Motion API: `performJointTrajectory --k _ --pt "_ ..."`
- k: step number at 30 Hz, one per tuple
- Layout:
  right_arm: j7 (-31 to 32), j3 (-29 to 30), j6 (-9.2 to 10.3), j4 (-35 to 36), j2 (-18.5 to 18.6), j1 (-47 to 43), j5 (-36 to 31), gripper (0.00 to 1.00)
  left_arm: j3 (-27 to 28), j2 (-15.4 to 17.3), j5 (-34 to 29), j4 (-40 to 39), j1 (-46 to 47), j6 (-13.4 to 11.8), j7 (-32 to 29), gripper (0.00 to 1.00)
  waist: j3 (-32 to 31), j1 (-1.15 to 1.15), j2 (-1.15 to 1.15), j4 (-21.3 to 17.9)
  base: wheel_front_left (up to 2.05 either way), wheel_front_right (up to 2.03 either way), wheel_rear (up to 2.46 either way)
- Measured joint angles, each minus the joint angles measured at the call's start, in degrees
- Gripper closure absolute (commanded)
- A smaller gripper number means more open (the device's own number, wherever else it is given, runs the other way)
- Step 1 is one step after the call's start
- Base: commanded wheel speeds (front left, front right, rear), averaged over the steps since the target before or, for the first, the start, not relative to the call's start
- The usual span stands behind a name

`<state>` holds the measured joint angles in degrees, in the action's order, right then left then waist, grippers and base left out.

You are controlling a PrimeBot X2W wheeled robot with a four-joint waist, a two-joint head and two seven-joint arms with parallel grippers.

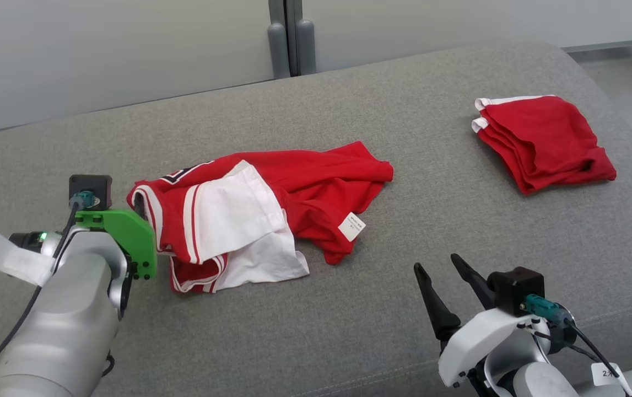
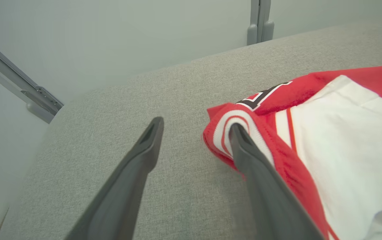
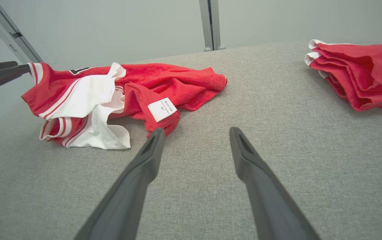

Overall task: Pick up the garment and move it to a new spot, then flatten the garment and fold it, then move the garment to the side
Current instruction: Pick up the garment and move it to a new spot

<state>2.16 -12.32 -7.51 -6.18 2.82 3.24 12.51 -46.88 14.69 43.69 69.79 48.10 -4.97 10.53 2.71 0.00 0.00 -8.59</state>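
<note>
A crumpled red and white garment (image 1: 304,187) lies on the grey padded surface (image 1: 349,331), left of centre, with a white label turned up on its near side. My left gripper (image 2: 195,124) is open at the garment's left end. One finger (image 2: 260,180) lies over the striped red and white hem (image 2: 224,133), and between the jaws there is the hem's left edge and grey fabric. My right gripper (image 1: 436,262) stands open at the lower right, apart from the garment (image 3: 87,90), with nothing between its fingers.
A second red garment (image 1: 541,140), folded with white trim showing, lies at the back right of the surface. A pale wall with a grey vertical post (image 1: 291,38) runs behind. The surface's rounded edges fall away at the left and far right.
</note>
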Motion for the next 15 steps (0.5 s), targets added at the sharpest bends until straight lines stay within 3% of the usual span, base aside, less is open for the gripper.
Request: performJointTrajectory --k 6,15 --pt "0.0 -0.2 0.00 -0.3 0.0 -0.2 0.5 0.00 -1.7 -1.4 -1.2 -0.3 1.9 -0.2 -1.6 0.00 -1.5 0.00 0.00 -0.1 0.00 0.00 0.00" --pt "-0.8 0.1 0.00 -1.0 0.0 -0.4 1.0 0.00 -2.7 0.4 -1.5 0.8 3.3 -0.7 -6.7 0.00 -2.7 0.00 0.00 -0.7 0.00 0.00 0.00"
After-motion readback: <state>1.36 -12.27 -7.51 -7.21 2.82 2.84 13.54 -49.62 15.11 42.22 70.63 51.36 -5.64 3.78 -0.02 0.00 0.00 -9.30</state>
